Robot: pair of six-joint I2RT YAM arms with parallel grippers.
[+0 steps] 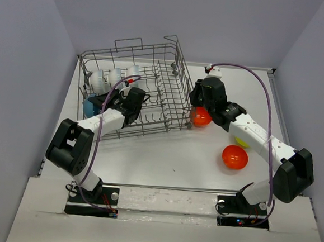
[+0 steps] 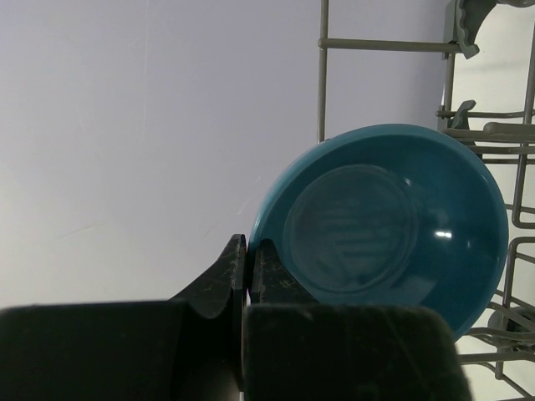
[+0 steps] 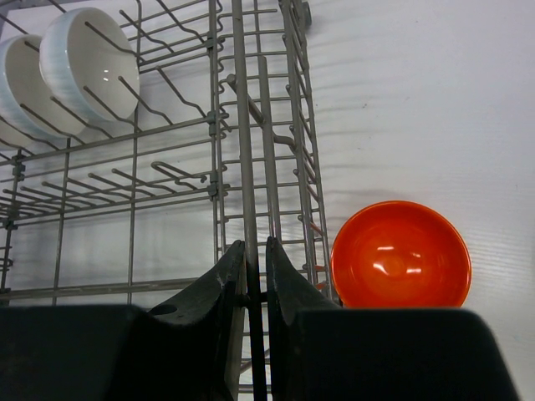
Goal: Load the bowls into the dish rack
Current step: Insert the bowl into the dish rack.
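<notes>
Orange-red glossy round bowl point(image 3: 401, 255) is seen lying on the white table point(image 1: 164, 160) just right of the right gripper point(image 3: 253, 271). It is outside the large grey wire dish rack point(image 3: 240, 100), close to its right wall. This side-by-side relation is judged to be what the coming pick turns on, with the right arm much the nearer. The right jaws are clamped on the top rail of that rack wall, so the rail would have to be let go first, and the wall itself stands between bowl and tines. A second orange-red bowl point(image 1: 235, 157) is found well apart on the table, nearer the right arm's base, and a yellow-green bowl point(image 1: 240, 141) is half hidden under the right forearm. Three white ribbed bowls point(image 1: 115, 77) are already racked along the far left row. A blue glossy bowl point(image 2: 393, 225) is stood on edge at the rack's left end, just beside the left gripper point(image 2: 247, 271), whose fingers are closed on the bowl's rim.
</notes>
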